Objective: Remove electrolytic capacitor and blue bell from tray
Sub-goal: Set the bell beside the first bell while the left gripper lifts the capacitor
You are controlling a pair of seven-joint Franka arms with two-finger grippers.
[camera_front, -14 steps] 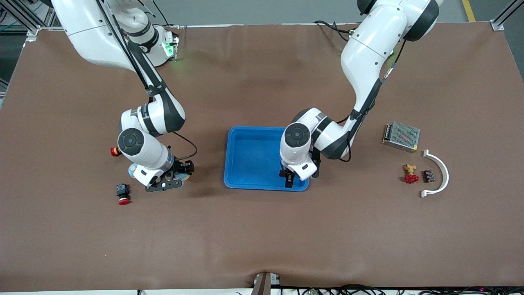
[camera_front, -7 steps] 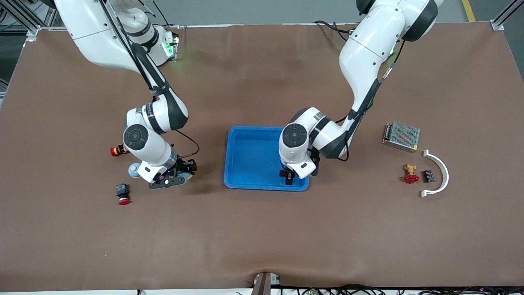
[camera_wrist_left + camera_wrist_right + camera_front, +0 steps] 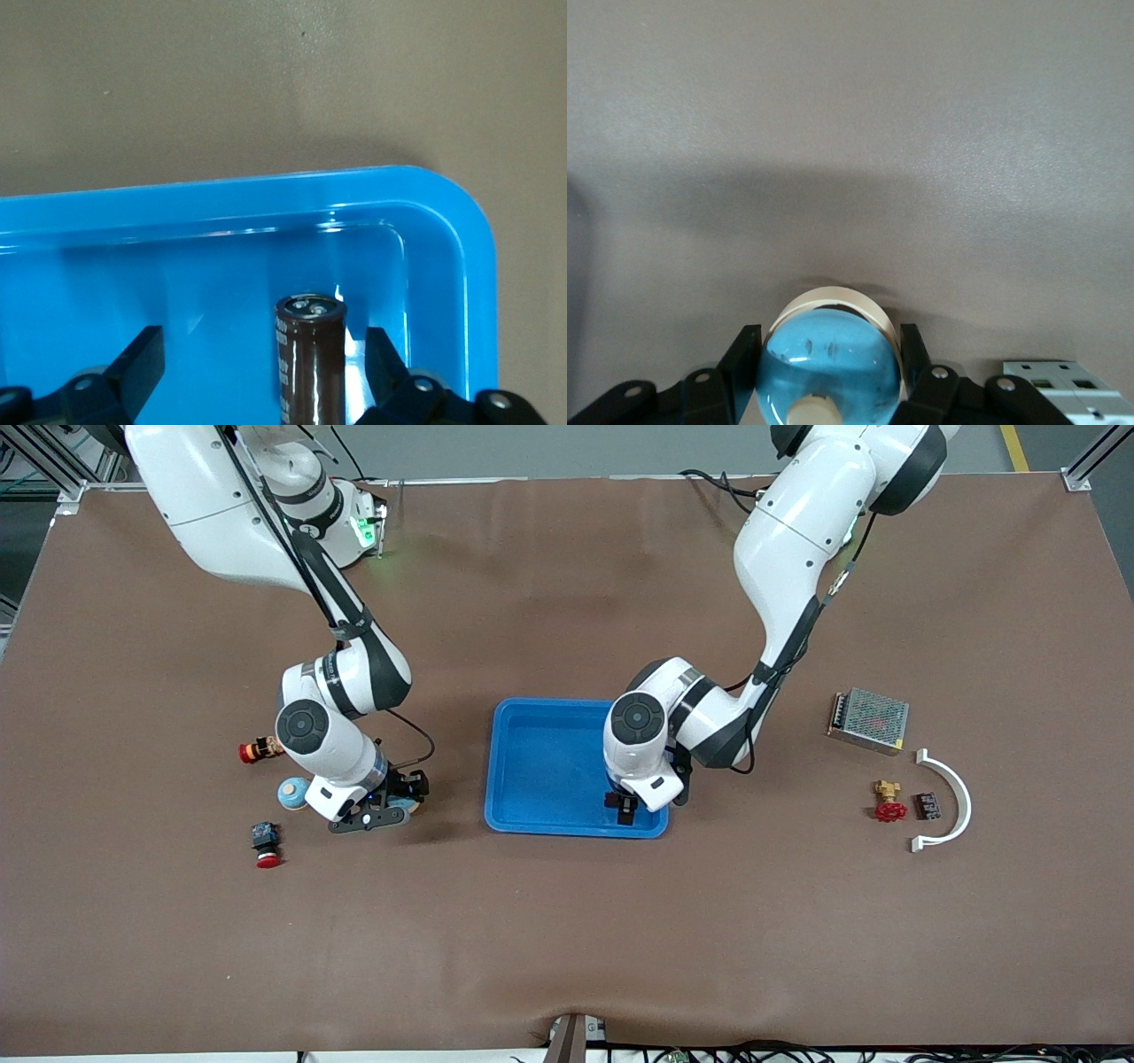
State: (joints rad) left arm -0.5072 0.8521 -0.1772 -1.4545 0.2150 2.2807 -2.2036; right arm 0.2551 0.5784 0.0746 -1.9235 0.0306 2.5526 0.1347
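Capacitor [image 3: 310, 363] lies in blue tray [image 3: 540, 766], between spread left gripper [image 3: 266, 372] fingers, untouched. Right gripper [image 3: 828, 367] clamps blue bell [image 3: 828, 372]; red button [image 3: 267, 843] at its 8 o'clock.

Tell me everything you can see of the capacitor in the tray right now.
The capacitor is a dark brown, glossy cylinder with pale printing down its side and a silvery end bearing small terminals. It lies on its side inside the blue tray, near a corner, between the left end effector's open fingers, which stand clear of its sides. Its other end is out of view.
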